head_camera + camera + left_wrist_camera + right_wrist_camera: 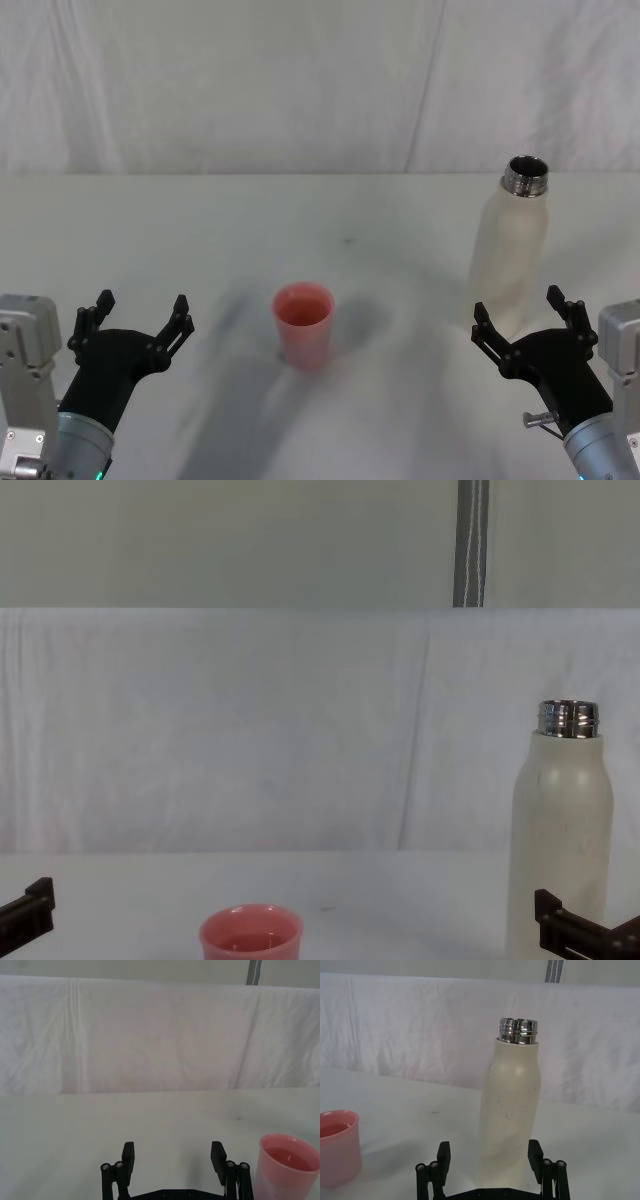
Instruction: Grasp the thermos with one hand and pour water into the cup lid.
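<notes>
While the thermos (511,245) stands ungrasped before the spread-fingered right claw (529,318), the cup lid (303,324) awaits pouring; the left claw (133,319) idles, fingers apart.

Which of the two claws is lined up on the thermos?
The right claw: it sits open just in front of the thermos, fingers either side of its base. The left claw, also open, faces bare table beside the cup.
</notes>
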Robot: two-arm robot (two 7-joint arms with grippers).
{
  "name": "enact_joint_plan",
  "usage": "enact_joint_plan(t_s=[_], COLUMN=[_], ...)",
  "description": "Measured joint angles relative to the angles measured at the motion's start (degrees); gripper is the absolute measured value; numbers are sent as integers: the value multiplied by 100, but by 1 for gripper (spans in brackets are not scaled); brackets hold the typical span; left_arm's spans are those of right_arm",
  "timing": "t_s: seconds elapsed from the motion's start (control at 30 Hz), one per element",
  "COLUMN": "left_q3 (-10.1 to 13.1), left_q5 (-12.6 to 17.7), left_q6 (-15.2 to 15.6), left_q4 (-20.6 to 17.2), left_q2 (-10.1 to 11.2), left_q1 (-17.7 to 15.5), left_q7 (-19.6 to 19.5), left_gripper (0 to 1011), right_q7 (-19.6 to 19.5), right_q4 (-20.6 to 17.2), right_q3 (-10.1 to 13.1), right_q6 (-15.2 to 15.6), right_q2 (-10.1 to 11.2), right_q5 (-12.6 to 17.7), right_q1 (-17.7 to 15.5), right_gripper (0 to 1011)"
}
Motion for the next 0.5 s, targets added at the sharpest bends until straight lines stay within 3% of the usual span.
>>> enact_joint_plan(t_s=[0.5], left_q3=[0], left_q5=[0], left_q6=[0], left_q4=[0], left_q2=[0], left_q1=[0], left_q7=[0], left_gripper=[1001], right_q7=[0], right_q4=[0], right_q3=[0], right_q6=[0], right_q2=[0], right_q5=[0], right_q1=[0], right_gripper=[1001])
